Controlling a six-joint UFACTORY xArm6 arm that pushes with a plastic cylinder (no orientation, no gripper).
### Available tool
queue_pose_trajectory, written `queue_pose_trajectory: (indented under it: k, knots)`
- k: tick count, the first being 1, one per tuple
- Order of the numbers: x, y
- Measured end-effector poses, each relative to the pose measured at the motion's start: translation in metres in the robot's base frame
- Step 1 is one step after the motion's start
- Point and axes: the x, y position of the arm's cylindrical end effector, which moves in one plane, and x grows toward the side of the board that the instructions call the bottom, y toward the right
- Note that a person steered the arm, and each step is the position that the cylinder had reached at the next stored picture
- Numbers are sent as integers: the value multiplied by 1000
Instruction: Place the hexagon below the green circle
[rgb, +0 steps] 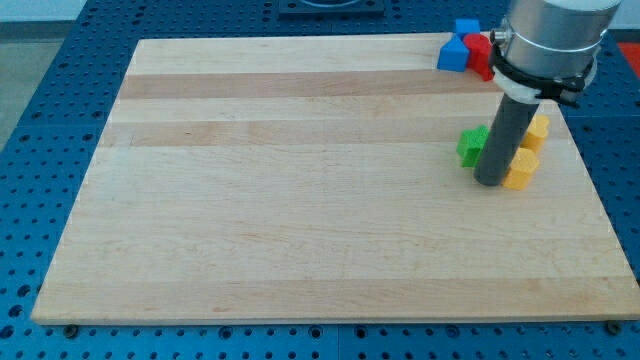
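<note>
**Rod tip planted between the green and yellow blocks at the board's right side**

The pale wooden board (300, 190) lies on a blue perforated desk (60, 60) and fills most of the view. All the blocks sit in its upper right part.

My tip (490, 183) rests on the board at the bottom of the dark straight rod, which comes down from the grey cylindrical arm body at the view's top right. This tool is a plain rod with no jaws, so it has nothing to spread, close or clamp.

Just to the view's left of the rod sits a small green block (471, 146); the rod covers its right edge and its exact shape cannot be made out. Just to the view's right of the tip, touching or nearly touching the rod, sits a yellow block with a faceted outline, apparently the hexagon (521, 169). A second yellow block (537, 131) lies just above it, partly hidden behind the rod.

Near the board's top edge, a blue block (458, 52) and a red block (481, 54) sit pressed together; the arm body hides the red one's right part. They lie well apart from the tip.
</note>
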Motion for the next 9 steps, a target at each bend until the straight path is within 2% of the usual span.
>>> queue_pose_trajectory:
  k: [2, 3, 9]
  knots:
    - [41, -7]
    - [41, 21]
    - [23, 24]
